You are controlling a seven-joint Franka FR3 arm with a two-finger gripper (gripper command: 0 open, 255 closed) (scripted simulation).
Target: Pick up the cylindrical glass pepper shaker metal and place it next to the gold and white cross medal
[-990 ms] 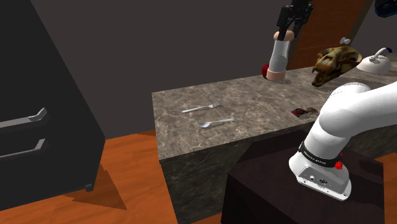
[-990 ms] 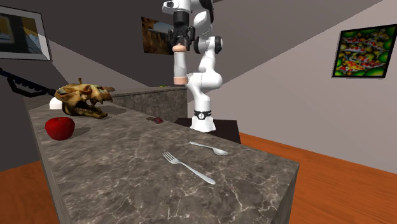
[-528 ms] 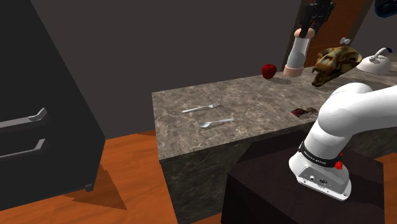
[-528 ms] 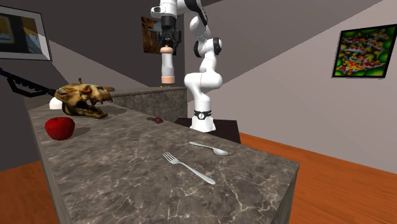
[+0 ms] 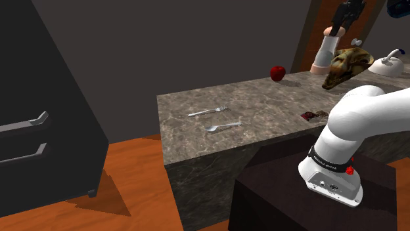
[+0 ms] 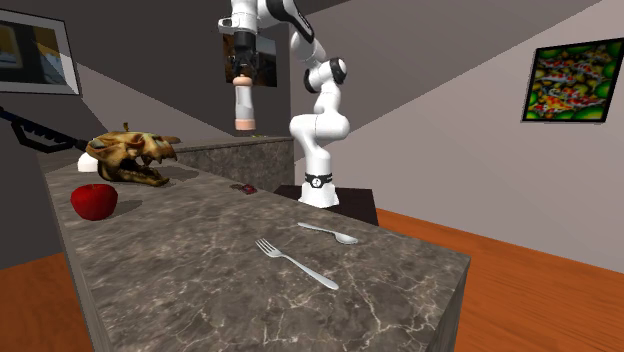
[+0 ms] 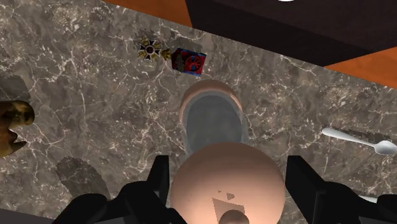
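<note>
The end effector (image 5: pixel 334 29) (image 6: pixel 240 76) (image 7: pixel 228 184) is clamped on the pepper shaker (image 5: pixel 325 56) (image 6: pixel 241 105) (image 7: pixel 213 121), one black finger on each side of its rounded, pale pink top. It holds the shaker in the air, well clear of the surface below.

A tall dark cabinet (image 5: pixel 39 111) with two handles stands on the orange wood floor at the shoulder view's left. The long bench (image 5: pixel 263 108) (image 6: pixel 200 290) (image 7: pixel 83 114) has a grey-brown marbled top. The white arm (image 5: pixel 368 118) (image 6: pixel 320 100) rises from its dark stand (image 5: pixel 296 197) beside the bench.

A brown horned animal skull (image 5: pixel 348 64) (image 6: pixel 130 157) (image 7: pixel 13 127) rests on the bench. In the shoulder view the shaker hangs just at its left. The shaker has a greyish see-through body and a pale pink base.

A red apple (image 5: pixel 278 72) (image 6: pixel 94 200) sits near the skull. A fork (image 5: pixel 209 111) (image 6: pixel 295 263) and a spoon (image 5: pixel 222 126) (image 6: pixel 328 233) (image 7: pixel 359 139) lie side by side, well apart from the skull.

The medal (image 5: pixel 314 115) (image 6: pixel 242 188) (image 7: pixel 151 48), a small gold cross with a red and blue ribbon, lies flat on the bench. In the wrist view it shows just past the shaker's base.
</note>
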